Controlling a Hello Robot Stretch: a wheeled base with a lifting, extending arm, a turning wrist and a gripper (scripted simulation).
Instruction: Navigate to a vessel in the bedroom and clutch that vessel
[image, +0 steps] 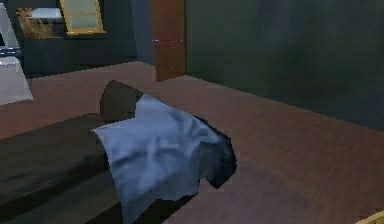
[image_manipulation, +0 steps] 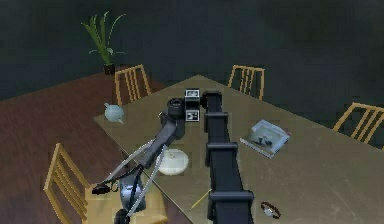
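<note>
Arm side view puts your tool (image_manipulation: 120, 190) out at the table (image_manipulation: 320, 175); you cannot tell whether it holds anything. A pale round vessel (image_manipulation: 114, 113) sits at the table's far left corner. Your approach looks done; the grasp looks still to do.

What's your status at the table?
Gripper out across table, load can't be told. Pale round vessel on table's corner toward the plant. White dish on table beside the arm.
</note>
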